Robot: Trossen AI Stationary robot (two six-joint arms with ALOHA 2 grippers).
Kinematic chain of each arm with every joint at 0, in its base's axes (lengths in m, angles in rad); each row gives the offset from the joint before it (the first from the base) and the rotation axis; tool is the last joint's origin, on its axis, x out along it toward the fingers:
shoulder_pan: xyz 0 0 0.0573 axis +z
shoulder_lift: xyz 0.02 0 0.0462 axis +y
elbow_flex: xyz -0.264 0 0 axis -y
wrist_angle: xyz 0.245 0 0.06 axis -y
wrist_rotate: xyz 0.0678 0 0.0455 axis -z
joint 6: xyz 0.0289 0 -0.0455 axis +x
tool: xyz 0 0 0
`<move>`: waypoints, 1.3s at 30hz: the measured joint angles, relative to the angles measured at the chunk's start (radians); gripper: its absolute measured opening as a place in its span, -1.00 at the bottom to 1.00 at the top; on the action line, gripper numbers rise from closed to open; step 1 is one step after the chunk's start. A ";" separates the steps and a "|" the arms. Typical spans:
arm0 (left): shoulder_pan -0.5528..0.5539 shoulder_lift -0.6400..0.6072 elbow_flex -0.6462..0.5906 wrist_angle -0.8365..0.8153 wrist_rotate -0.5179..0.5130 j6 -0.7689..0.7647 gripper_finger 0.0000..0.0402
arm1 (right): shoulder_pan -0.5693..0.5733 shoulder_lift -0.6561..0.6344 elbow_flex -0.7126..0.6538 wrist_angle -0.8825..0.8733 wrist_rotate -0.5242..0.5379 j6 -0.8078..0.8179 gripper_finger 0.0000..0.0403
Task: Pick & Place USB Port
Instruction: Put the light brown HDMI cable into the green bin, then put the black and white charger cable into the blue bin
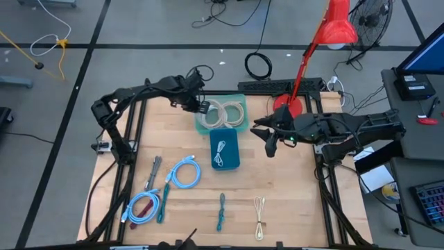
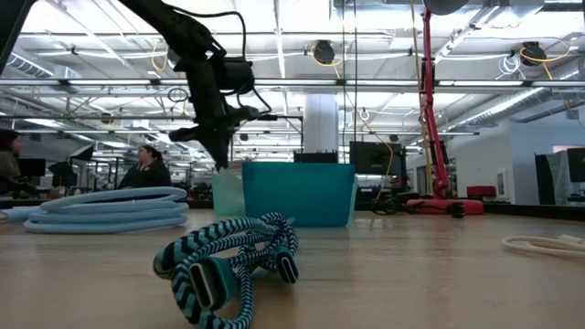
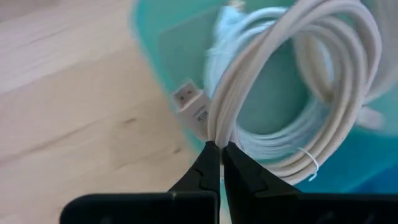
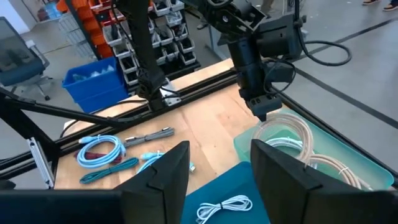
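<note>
Red lamp (image 1: 338,29): base at the table's (image 1: 298,201) far edge, arm leaning right, head over the floor. Fan (image 1: 371,17) just right of the lamp head. Black cord coil (image 1: 259,66) on the floor beyond the table. Yellow cord (image 1: 61,44) on the floor, far left. Monitor (image 1: 424,55) and keyboard (image 1: 430,201) on a desk to the right. Low view: two people (image 2: 146,166) seated in the background, left. Right wrist view: blue crate (image 4: 96,78) and chair (image 4: 22,59) on the floor beside the table.
</note>
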 joint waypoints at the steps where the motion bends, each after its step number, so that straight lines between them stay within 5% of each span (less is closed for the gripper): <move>1: 0.005 0.000 0.000 -0.012 -0.006 -0.001 -0.99 | 0.000 0.000 0.000 0.000 0.000 0.000 -0.21; 5: 0.017 0.000 0.000 -0.005 0.025 0.019 -0.95 | 0.000 0.000 0.000 0.000 0.000 0.000 -0.21; 16: -0.012 0.000 0.003 0.028 0.022 0.015 -0.45 | 0.000 0.000 0.000 0.009 0.026 0.000 -0.21; 23: -0.027 0.000 0.104 0.006 -0.012 0.023 -0.24 | 0.000 0.000 0.000 0.008 0.026 0.008 -0.21; 32: -0.039 -0.017 0.347 -0.157 -0.048 0.114 -0.18 | 0.000 0.000 -0.001 -0.007 0.026 0.012 -0.21; 39: -0.221 -0.158 0.415 -0.289 0.034 0.208 -0.18 | 0.000 0.000 -0.001 -0.094 0.023 0.051 -0.21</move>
